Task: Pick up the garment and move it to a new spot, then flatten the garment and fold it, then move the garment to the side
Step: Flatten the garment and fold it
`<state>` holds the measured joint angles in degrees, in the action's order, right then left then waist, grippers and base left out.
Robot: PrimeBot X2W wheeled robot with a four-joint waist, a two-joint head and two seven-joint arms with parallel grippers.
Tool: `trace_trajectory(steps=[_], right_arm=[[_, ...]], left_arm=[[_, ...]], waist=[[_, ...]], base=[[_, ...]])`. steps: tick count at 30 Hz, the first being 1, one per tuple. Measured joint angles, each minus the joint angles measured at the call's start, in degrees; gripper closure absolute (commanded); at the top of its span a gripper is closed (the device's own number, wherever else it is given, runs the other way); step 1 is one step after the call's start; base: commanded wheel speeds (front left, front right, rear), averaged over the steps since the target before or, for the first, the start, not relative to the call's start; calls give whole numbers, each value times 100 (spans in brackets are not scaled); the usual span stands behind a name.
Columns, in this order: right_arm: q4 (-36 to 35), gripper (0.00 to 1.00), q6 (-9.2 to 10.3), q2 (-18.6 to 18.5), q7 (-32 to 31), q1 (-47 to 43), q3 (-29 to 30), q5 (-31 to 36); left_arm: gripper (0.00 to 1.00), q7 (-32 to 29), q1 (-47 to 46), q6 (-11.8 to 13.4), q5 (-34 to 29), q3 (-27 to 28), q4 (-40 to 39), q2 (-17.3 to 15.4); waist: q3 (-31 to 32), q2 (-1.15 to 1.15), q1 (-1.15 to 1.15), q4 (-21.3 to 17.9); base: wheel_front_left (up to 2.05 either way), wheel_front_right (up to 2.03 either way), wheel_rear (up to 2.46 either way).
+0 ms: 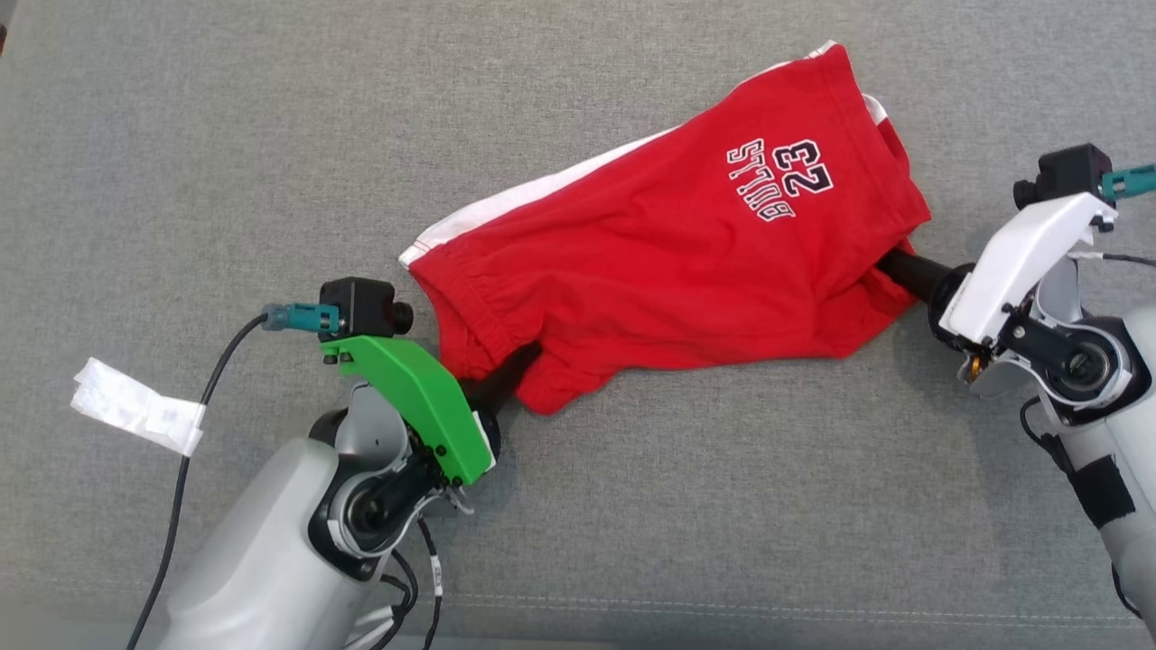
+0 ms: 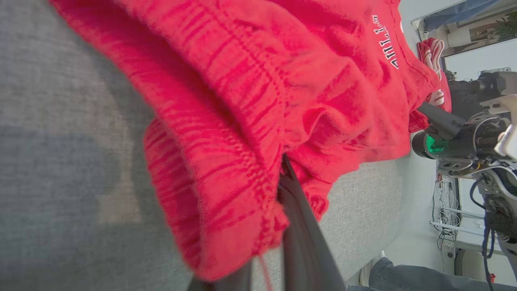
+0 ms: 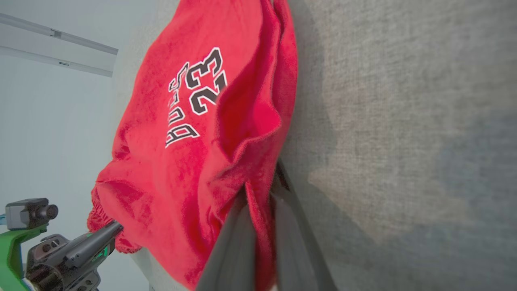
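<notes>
One pair of red shorts (image 1: 668,262) lies rumpled across the middle of a grey, coarse-woven surface (image 1: 226,135). The shorts are soft knit, with a gathered elastic waistband, a white side stripe and a "BULLS 23" print. Two grippers clamp them: the left gripper (image 1: 517,366) is pinched on the waistband corner, the right gripper (image 1: 890,264) on the far leg hem. Pale walls (image 3: 48,121) and tangled cables (image 2: 444,198) lie beyond, with a blurry striped cloth (image 2: 430,52), possibly another garment.
</notes>
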<state>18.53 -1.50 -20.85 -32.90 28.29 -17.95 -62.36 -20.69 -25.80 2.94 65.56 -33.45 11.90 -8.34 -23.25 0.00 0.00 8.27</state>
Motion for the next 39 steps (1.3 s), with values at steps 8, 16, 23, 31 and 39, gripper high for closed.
trace_trajectory(steps=[8,16,23,31,39], right_arm=[[-464,100,-102,179,372,-925,314,-457],[-1156,100,-204,495,756,-2130,388,-726],[-1367,31,-202,439,861,-2601,192,-512],[-1785,0,-88,-308,987,-2938,439,-38],[-2338,0,121,-593,1179,-2960,902,113]], left_arm=[[100,-520,335,-246,231,-177,-339,-435],[100,-765,426,-348,208,-123,-535,-1079],[100,-961,719,-347,232,-56,-734,-1328],[0,-857,742,-350,-229,-290,-959,-1450],[0,-18,983,18,-1301,-144,-1337,-1796]], waist=[[152,0,0,-255],[264,0,0,-570],[329,0,0,-844],[457,0,0,-900],[656,0,0,-802]], base=[[0,0,0],[0,0,0],[0,0,0],[0,0,0],[0,0,0]])
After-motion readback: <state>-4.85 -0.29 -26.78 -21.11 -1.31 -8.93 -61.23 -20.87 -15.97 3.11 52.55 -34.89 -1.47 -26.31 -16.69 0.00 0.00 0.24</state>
